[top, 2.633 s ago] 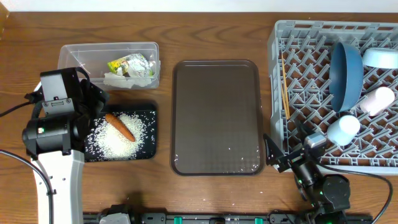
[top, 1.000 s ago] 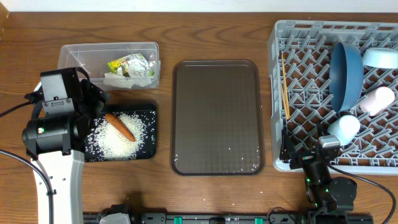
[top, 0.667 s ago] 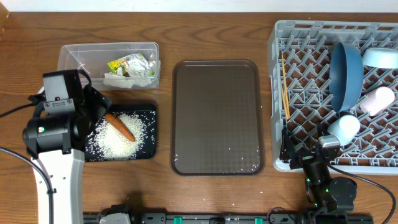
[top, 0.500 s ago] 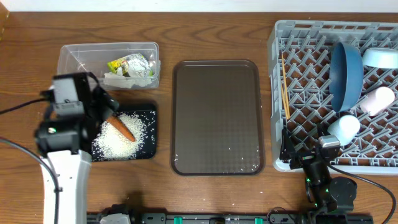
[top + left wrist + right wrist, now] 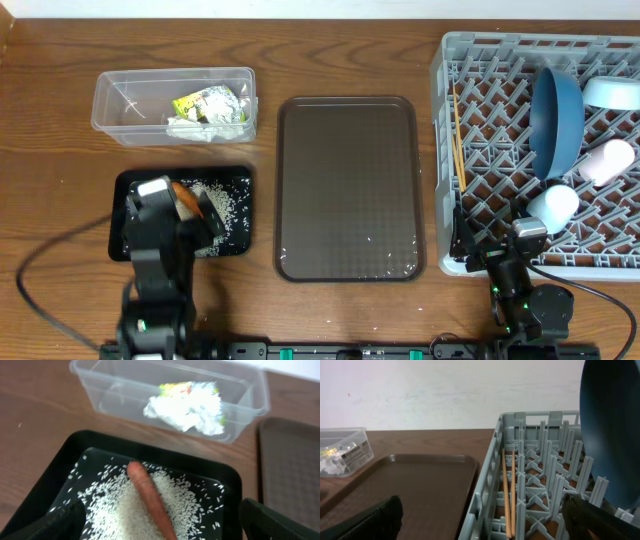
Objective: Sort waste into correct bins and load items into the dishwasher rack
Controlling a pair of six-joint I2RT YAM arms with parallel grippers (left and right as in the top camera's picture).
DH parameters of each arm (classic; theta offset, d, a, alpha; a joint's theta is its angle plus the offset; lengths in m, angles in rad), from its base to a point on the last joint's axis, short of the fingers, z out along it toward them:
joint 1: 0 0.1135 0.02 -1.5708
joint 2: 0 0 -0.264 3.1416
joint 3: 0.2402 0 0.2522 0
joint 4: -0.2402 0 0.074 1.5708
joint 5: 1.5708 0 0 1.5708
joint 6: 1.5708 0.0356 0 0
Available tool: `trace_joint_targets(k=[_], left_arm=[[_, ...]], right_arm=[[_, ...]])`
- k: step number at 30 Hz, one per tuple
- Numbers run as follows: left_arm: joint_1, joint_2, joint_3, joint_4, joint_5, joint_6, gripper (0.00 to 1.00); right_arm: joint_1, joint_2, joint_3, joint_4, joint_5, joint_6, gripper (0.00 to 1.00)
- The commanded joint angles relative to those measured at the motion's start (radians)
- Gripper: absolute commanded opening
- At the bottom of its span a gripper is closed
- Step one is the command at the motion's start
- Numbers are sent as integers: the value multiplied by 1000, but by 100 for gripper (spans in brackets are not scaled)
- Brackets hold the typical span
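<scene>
The black tray (image 5: 232,178) holds the white rice (image 5: 120,510) and the orange carrot (image 5: 149,500). My left gripper (image 5: 162,530) is open and empty, low over the tray's near end with the carrot between its fingers' line; from overhead (image 5: 192,205) it hides part of the rice. The clear tub (image 5: 130,100) holds the yellow-green wrapper (image 5: 205,102) and white tissue (image 5: 205,126). The grey rack (image 5: 500,60) holds chopsticks (image 5: 458,140), the dark-blue bowl (image 5: 555,120), light-blue bowl (image 5: 612,93), white cup (image 5: 610,160) and pale-blue cup (image 5: 553,207). My right gripper (image 5: 485,525) is open and empty at the rack's front-left corner (image 5: 462,245).
A brown serving tray (image 5: 347,185) lies between the bins and the rack, with a few rice grains near its front edge. The tub sits just behind the black tray. The rack's left wall stands directly in front of my right gripper.
My left arm has dropped back toward the table's front edge, now low over the black tray's near end. My right gripper shifted right to the rack's corner, then stayed still.
</scene>
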Motion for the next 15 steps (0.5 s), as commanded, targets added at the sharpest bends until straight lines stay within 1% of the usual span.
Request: trace_joint_targets(k=[1,8,12,15], left_arm=[[-3,-144,-87,19,47,61,99],[-16,-253,-122,32,78,57,99],[-33,-316,-141,68,72,59,99],[-33,-380,-190,105,66,60,99]], right_arm=[[-8,-6,-1,-4,2,-14,99],[-8,-6,-1,-4,2,-14,99],[-8,-6,-1,-4,2,-14,99],[-8,-6,-1,-4,2,-14,99]])
